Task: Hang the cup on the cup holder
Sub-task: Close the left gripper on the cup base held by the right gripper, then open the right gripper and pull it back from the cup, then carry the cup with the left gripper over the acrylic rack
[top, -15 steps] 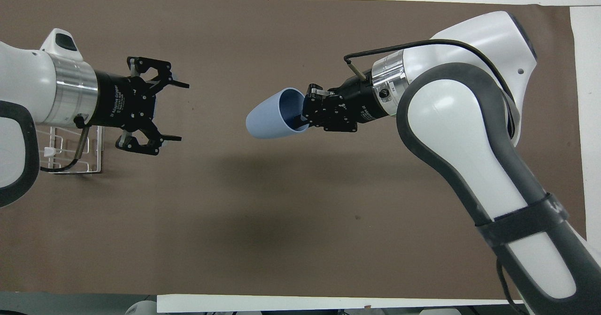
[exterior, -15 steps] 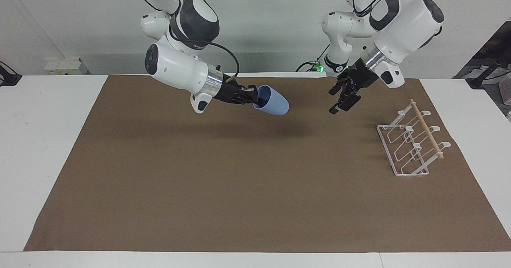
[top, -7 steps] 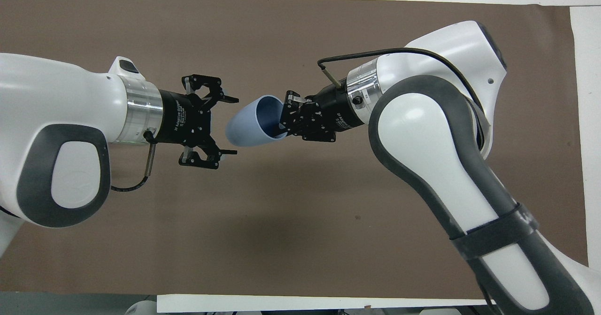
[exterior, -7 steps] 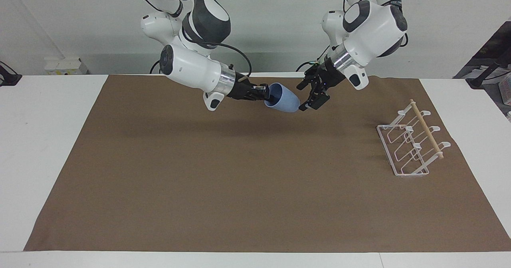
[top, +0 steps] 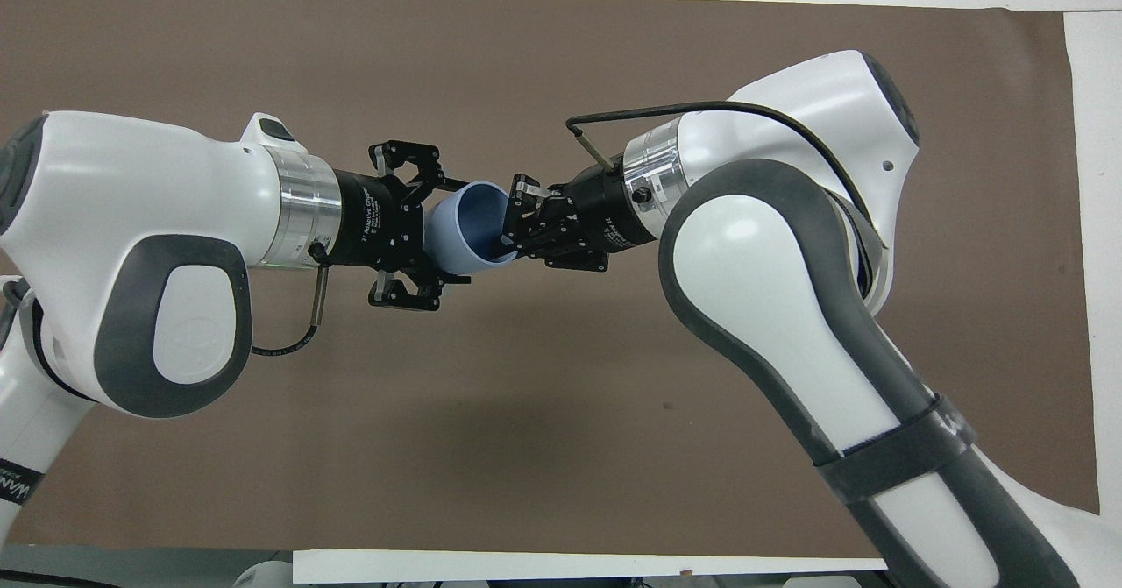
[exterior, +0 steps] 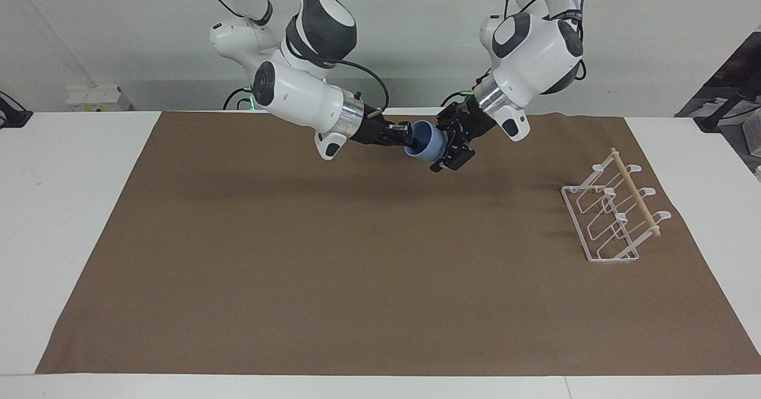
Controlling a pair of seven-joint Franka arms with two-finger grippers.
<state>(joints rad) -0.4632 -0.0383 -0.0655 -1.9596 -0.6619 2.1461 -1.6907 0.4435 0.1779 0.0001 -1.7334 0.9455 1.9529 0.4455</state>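
Blue cup (exterior: 429, 145) pinched at its rim by right gripper (exterior: 406, 140); left gripper (exterior: 447, 149) spread around its base.

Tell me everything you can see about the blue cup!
The cup is small, light blue, smooth and plain, with no handle; it looks like plastic. It narrows toward its base. It lies on its side up in the air over the brown mat. The right claw pinches its rim, one finger inside the mouth. The left claw is open with its fingers on either side of the cup's base end. It is not on the cup holder.
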